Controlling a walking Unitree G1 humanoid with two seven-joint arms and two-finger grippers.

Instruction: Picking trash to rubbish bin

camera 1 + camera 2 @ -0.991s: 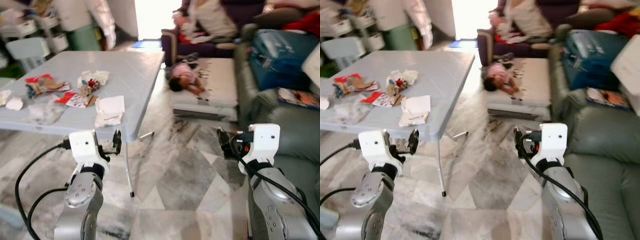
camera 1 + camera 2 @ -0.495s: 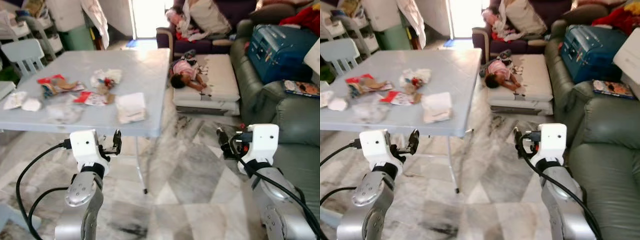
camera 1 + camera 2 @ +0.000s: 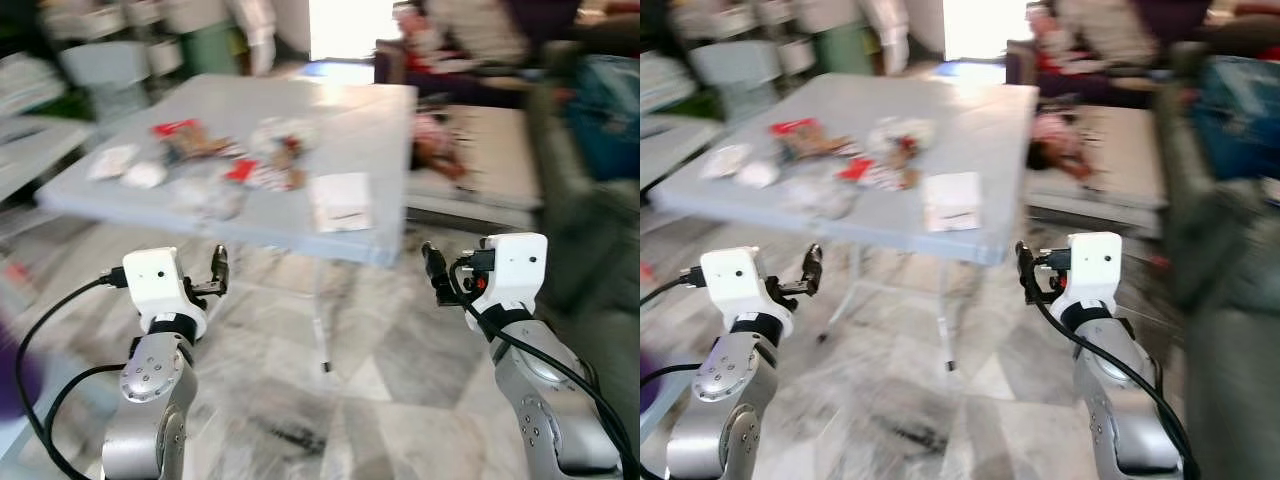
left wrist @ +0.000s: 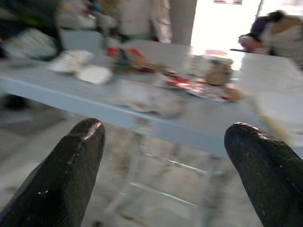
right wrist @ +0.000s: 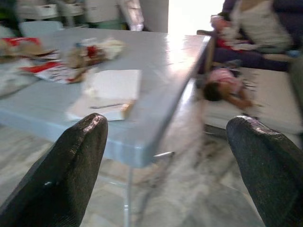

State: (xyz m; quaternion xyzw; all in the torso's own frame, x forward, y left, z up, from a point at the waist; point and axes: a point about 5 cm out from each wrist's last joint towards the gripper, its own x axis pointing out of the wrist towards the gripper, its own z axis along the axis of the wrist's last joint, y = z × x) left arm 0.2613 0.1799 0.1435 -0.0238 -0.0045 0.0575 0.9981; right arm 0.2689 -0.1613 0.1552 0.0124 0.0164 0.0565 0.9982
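We see the trash (image 3: 235,165) lying on the grey worktop (image 3: 370,120): crumpled wrappers and a flat white paper (image 3: 340,200). It looks light, soft and crinkly, so we could pinch a crumpled edge. Our left gripper (image 4: 165,156) and right gripper (image 5: 165,156) hang near us, fingers spread, holding nothing.

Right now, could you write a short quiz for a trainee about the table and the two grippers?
1. True or false: the left gripper holds a wrapper.
2. Where does the white paper packet lie? A) on the floor B) near the grey table front edge C) on the sofa
3. How do the right gripper fingers stand?

Key: 1 false; 2 B; 3 open, apart, holding nothing.
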